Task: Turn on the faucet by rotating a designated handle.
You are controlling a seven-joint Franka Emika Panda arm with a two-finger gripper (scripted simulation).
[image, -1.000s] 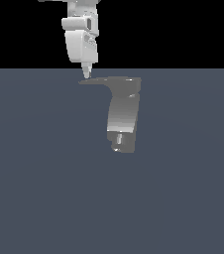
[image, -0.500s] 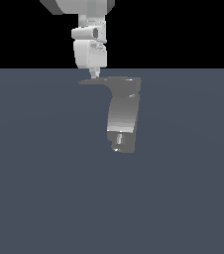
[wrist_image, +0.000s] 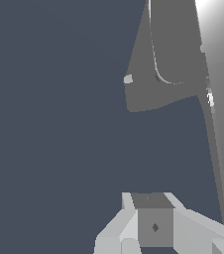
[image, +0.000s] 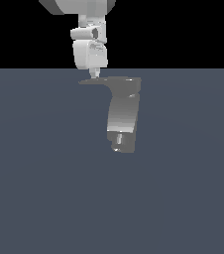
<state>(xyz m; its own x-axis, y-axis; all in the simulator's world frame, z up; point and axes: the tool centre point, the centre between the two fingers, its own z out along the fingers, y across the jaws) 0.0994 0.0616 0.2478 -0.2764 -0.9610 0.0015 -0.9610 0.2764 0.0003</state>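
Here the handle (image: 96, 81) lies just beneath the end effector (image: 93, 74).

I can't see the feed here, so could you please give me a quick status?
Tool down at the handle's tip, fingers look together. Faucet upright. Nothing in the way.

The arm (image: 89, 47) is white and blocky, built of rounded casing segments with light grey shading and a darker grey joint at the top. It narrows to a small pale gripper (image: 94, 74). In the wrist view the gripper (wrist_image: 156, 225) shows faceted grey-white panels around a square plate with a dark diamond mark
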